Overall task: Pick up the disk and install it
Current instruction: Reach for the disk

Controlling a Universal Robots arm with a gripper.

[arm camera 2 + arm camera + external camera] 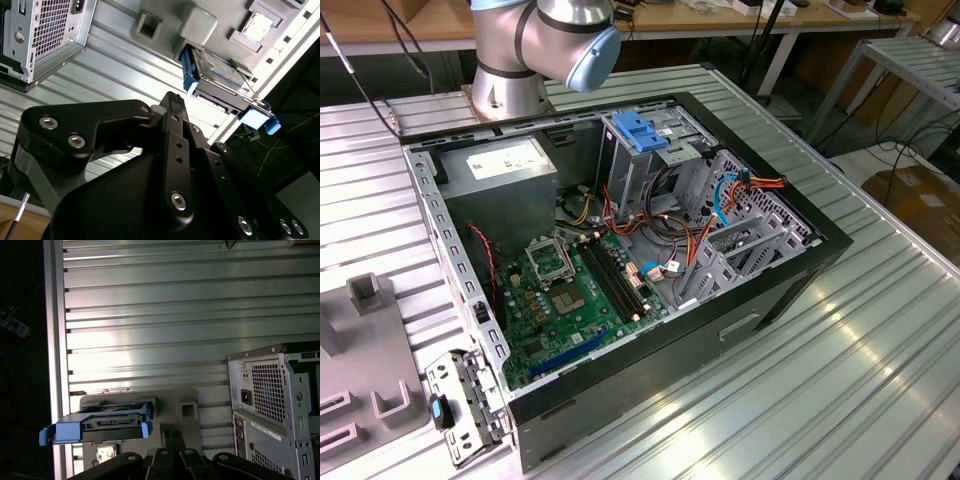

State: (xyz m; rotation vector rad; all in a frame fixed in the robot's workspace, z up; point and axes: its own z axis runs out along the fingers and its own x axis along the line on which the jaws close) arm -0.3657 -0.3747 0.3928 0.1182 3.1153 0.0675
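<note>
The disk (222, 70) rests in a grey fixture (200, 22) on the ribbed metal table, held by blue rails along its sides and a blue tab at one end. In the first wrist view the disk (105, 423) shows end-on, sitting in the same fixture (187, 410). My gripper (171, 434) hangs above the table a short way from the disk, its black fingers close together with nothing between them. In the second wrist view the gripper (172, 100) points toward the disk without touching it.
The open computer case (790, 290) lies on its side, with the motherboard (570, 300), a grey power supply (510, 165) and a metal drive cage topped by a blue latch (640, 130). Its rear panel (270, 400) stands beside the fixture. The table edge (55, 365) runs close to the disk.
</note>
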